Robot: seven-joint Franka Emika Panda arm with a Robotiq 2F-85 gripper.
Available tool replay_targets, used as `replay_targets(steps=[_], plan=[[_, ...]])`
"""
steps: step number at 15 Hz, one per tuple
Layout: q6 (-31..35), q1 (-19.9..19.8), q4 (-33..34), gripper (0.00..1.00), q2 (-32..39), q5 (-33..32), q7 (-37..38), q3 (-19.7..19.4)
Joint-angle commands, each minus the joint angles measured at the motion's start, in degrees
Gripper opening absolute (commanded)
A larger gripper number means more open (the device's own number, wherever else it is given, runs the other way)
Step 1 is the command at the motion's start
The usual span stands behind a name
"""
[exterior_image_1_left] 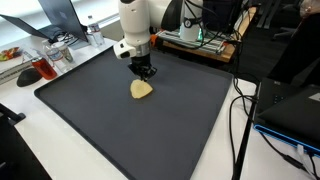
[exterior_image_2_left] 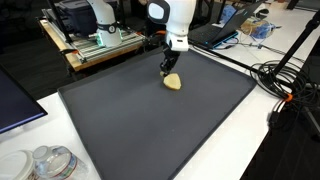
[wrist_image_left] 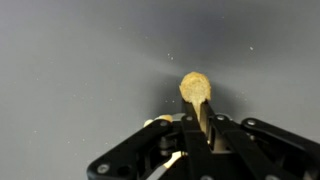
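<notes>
On the mat (exterior_image_1_left: 120, 130), clear of edges, fingers (exterior_image_1_left: 146, 72) pinch tan lump (exterior_image_1_left: 142, 90).

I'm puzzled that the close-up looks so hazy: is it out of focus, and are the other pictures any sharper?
Wrist view: soft all over; the tan piece and gripper are blurred, with a pale sheen on the mat beside them. Both exterior views: sharper, evenly lit, no strong glare on the mat.

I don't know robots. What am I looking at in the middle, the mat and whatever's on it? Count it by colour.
Tan: 1, a small tan piece.
Black: 1, the gripper, shut on the piece's edge.
Dark grey: 1, the mat beneath both.
Total: 3
</notes>
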Motion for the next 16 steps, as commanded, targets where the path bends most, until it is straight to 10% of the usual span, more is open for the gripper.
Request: replay_targets(steps=[1,15,16], plan=[[0.3,-0.1,-2.3,0.02,-2.8,-5.7,-5.9,0.1],[6.2,-6.9,-0.7,0.02,0.4,-5.6,-29.0,4.9],[6.2,-7.9,-0.7,0.29,0.8,-4.5,-30.3,5.7]])
